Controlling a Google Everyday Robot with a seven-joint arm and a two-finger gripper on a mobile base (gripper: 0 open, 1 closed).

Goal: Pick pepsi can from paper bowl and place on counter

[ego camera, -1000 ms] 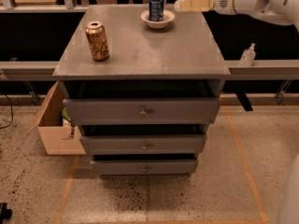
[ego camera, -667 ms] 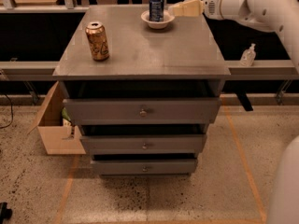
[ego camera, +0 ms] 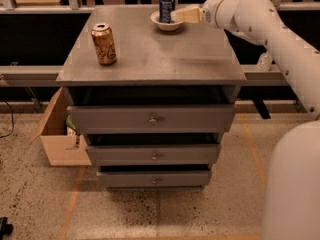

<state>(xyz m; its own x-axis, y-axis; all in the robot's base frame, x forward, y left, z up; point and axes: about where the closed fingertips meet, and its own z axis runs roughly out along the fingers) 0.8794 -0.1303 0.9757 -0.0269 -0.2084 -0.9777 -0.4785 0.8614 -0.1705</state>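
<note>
The blue pepsi can stands upright in the white paper bowl at the far middle of the grey counter. My gripper reaches in from the right at the end of the white arm. Its tan fingertips are right beside the can's right side, above the bowl's rim. I cannot tell whether they touch the can.
A gold patterned can stands upright on the counter's left part. The cabinet has three drawers with round knobs. An open cardboard box sits on the floor to the left. A rail runs behind the counter.
The gripper has moved left toward the pepsi can, from clear of the bowl to right beside the can. The cans and bowl have not moved.
</note>
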